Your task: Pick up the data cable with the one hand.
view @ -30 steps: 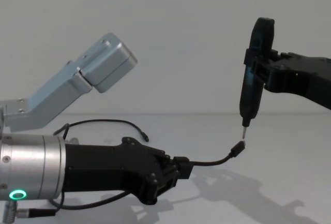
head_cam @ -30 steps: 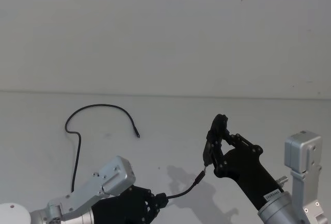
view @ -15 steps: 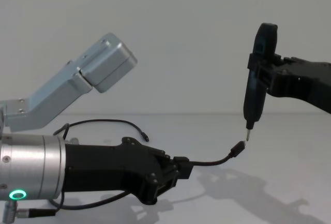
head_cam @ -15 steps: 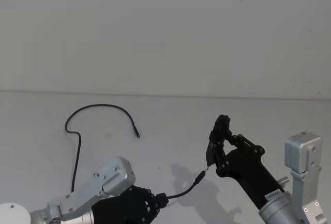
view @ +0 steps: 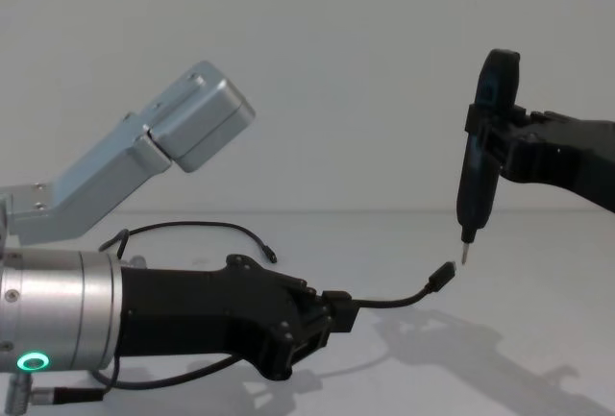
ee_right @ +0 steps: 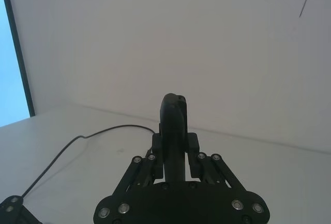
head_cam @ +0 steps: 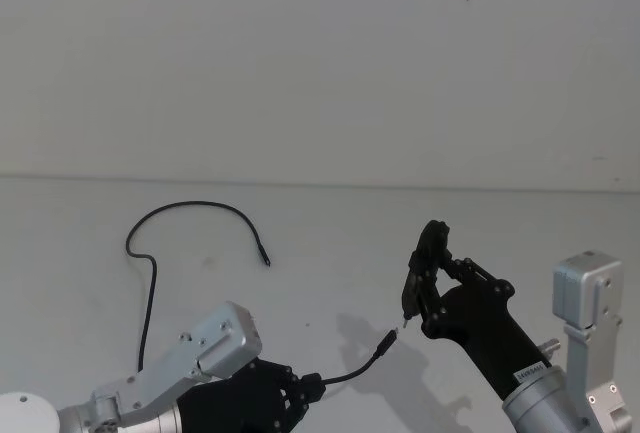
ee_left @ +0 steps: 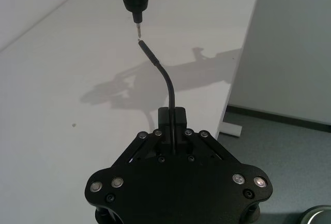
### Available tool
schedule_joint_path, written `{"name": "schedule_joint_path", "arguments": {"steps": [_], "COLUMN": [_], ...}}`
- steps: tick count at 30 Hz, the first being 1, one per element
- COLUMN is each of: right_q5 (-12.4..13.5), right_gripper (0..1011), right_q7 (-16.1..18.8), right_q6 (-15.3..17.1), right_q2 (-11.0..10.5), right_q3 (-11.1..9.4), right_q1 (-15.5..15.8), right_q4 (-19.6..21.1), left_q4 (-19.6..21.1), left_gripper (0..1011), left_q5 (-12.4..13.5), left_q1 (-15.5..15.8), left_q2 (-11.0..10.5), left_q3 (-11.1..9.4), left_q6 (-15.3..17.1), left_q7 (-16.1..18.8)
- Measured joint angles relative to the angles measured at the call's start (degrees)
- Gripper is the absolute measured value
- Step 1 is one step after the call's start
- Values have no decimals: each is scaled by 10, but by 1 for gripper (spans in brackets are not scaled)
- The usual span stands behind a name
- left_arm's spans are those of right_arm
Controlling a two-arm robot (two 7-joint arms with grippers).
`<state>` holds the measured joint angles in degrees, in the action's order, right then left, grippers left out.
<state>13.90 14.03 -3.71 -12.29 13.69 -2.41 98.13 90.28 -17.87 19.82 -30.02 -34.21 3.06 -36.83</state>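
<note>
1. The left end effector [view: 338, 315], a black plastic two-finger unit on a thick silver cylindrical wrist with a green glowing ring, sits at the lower left of the chest view and reaches toward the centre. In the head view, the left end effector [head_cam: 312, 386] lies at the bottom edge, left of centre.
2. Its fingers [ee_left: 171, 116] are pressed together on the long, thin, flexible black data cable [view: 399, 300], pinching it a short way behind one plug.
3. From the pinch, the short free end curves upward to a small dark plug with a metal tip [view: 443, 275], held in the air above the white surface [view: 538, 281], right of centre in the chest view.
4. The rest of the data cable [head_cam: 190, 208] lies on the white surface [head_cam: 330, 223] at the centre left of the head view, looping up and over, with its far plug [head_cam: 265, 258] resting left of centre.
5. The right end effector [view: 495, 147], black and entering from the right edge of the chest view, is clamped on a slim dark pen-like screwdriver [view: 480, 161] held upright.
6. The screwdriver's metal tip [view: 466, 255] hangs just above and beside the raised plug; in the left wrist view the tip [ee_left: 138, 29] appears almost touching the plug [ee_left: 141, 43], though contact cannot be judged.
</note>
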Motion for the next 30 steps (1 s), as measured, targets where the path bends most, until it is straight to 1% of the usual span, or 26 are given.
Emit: {"name": "schedule_joint_path", "arguments": {"steps": [18,30], "right_q5": [36,45], "right_gripper": [269,269], "right_q7": [15,17], "right_q6": [20,25], "right_q2": [-2,-5], "right_q3": [2,6], "right_q1": [-5,-6], "right_q4": [-2,0], "left_q4": [0,0], "left_gripper": [54,54], "left_q5": [0,0], "left_q1": [0,0], "left_q2": [0,0], "left_q3": [0,0], "left_q6": [0,0], "left_q7": [0,0]}}
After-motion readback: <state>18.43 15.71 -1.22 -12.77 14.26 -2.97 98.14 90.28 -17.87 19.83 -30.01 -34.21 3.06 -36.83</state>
